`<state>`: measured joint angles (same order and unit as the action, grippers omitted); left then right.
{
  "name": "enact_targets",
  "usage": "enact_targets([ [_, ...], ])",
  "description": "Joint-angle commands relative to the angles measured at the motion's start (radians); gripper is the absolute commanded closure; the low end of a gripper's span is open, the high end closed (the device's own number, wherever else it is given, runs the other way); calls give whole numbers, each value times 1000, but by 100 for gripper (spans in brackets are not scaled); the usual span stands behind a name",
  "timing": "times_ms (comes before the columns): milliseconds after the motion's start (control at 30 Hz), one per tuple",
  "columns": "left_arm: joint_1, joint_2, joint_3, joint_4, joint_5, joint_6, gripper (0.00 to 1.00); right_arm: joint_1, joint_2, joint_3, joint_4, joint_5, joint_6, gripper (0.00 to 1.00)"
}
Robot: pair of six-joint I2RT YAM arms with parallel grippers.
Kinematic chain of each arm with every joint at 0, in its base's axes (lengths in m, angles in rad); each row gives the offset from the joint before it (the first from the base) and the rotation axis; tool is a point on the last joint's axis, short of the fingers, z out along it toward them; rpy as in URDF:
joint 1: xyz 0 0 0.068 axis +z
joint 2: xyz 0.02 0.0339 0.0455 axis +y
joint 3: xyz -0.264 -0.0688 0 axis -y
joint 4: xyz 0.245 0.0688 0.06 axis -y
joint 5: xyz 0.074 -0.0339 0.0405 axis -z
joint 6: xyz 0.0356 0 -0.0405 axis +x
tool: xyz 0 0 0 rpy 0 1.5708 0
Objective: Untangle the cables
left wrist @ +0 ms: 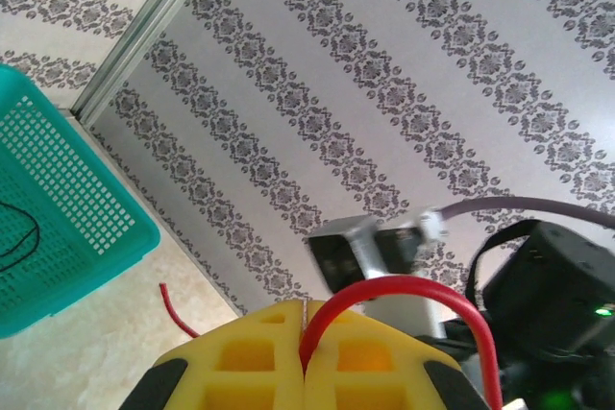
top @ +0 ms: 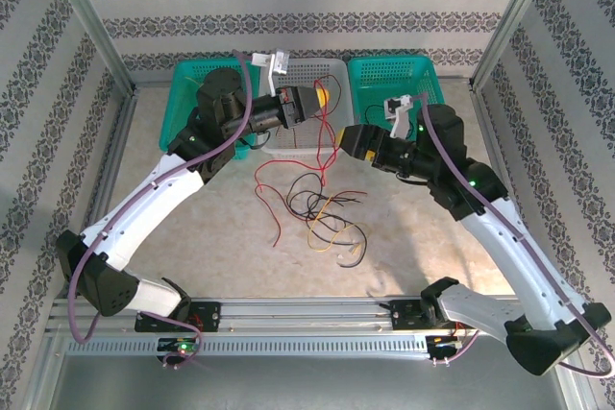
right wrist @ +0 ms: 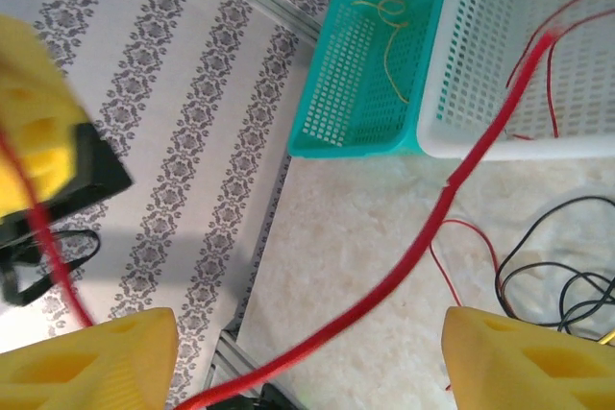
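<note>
I saw left gripper (left wrist: pixel 304 352) pinched shut on red cable (left wrist: pixel 413 282) over white basket (top: pixel 307 72) | right gripper (right wrist: pixel 309 357) wide open, cable slanting between its fingers (right wrist: pixel 519 352) | other cables (top: pixel 322 208) heaped on table (top: pixel 192 237), nearer right arm.

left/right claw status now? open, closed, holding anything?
Left claw: closed, pinching the red cable.
Right claw: open, gripping nothing; the red cable passes loose through the gap between its fingers.
</note>
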<state>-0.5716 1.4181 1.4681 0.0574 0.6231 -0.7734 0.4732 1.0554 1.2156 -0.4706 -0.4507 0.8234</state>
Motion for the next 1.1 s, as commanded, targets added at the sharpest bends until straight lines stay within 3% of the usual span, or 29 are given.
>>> enact_targets([
  [0,16,-34,-14,93,39,-33,100,-4,6,-29,94,-40,61,31],
  [67,18,-37,-21,100,44,-37,100,-8,16,-31,110,-52,73,41],
  [233,32,-66,-56,105,26,-31,100,-39,24,-34,120,-68,84,88],
  [300,43,-88,-77,105,4,-23,100,-64,16,-43,133,-78,96,100],
  [567,90,-181,-154,53,-106,34,100,-137,-10,-28,110,-75,87,100],
  [867,103,-293,-191,-297,-422,295,100,-257,-15,18,75,-87,77,100],
  [1067,100,-298,-172,-397,-445,372,100,-254,14,46,72,-89,60,100],
])
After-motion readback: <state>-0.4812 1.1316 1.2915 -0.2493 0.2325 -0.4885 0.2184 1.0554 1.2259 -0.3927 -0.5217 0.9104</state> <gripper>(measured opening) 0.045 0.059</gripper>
